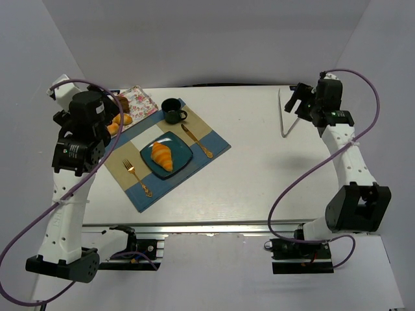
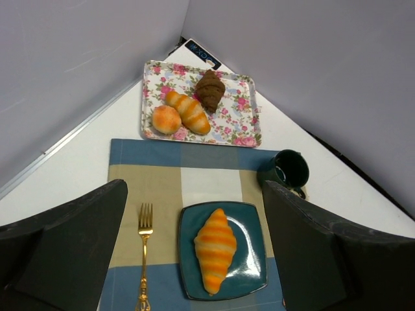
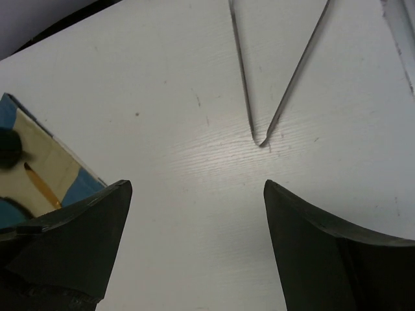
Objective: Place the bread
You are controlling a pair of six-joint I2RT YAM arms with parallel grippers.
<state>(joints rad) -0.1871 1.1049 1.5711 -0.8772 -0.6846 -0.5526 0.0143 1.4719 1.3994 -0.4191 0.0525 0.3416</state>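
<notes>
Lying across the middle of the square teal plate (image 1: 181, 147), the bread (image 1: 162, 156) is sitting free, with nothing gripping it. The plate is sitting on a blue-and-beige placemat (image 1: 214, 146) that is lying turned at an angle on the left half of the worktop (image 1: 259, 188). A gold fork (image 1: 137, 177) is lying on the mat on the plate's near-left side, a gold knife (image 1: 196, 141) on its far-right side, and a dark green mug (image 1: 172, 111) is standing at the mat's far corner. A floral tray (image 2: 243, 97) is sitting by the worktop's far left corner, carrying a dark brown pastry (image 2: 210, 89), a striped orange roll (image 2: 188, 111) and a round bun (image 2: 166, 119). The left end effector (image 2: 194, 188) is hovering above the mat near the left edge, fingers spread wide and gripping nothing, its camera looking down on the bread. The right end effector (image 3: 196, 188) is hanging over bare worktop toward the far right corner, likewise released and empty. A thin metal V-shaped piece (image 3: 259, 139) is lying on the worktop just beyond it.
</notes>
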